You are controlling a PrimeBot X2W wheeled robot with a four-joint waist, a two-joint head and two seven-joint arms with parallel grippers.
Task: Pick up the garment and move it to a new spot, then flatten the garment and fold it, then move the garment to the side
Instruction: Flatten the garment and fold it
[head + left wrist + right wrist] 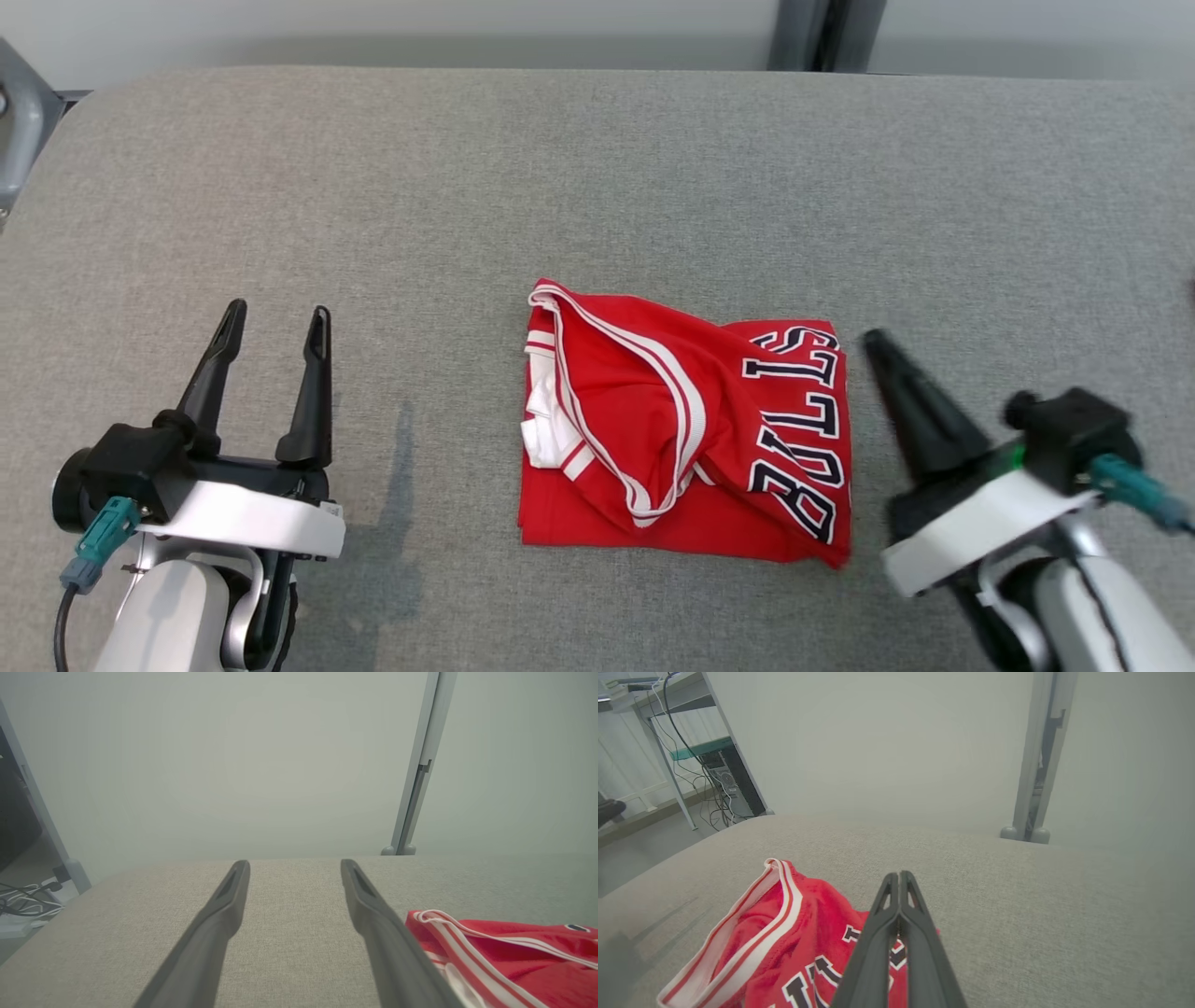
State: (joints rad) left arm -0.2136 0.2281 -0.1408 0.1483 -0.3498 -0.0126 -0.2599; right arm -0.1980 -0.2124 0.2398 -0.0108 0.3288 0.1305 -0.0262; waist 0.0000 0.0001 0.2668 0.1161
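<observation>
Sitting mid-counter (597, 187), the garment (672, 448): a red jersey folded into a rough square, rumpled on top. White-striped trim curls in loops across it, and dark block letters w/ white outlines run along its right edge. The counter is grey woven cloth, matte, w/ rounded corners. The left claw (277, 313) is spread wide, its long dark tapered fingers over bare cloth, well left of the garment. The right claw (878, 345) is pressed together to one thin point, pinching nothing, just beside the lettered edge. Its body is blurred in the head view.
</observation>
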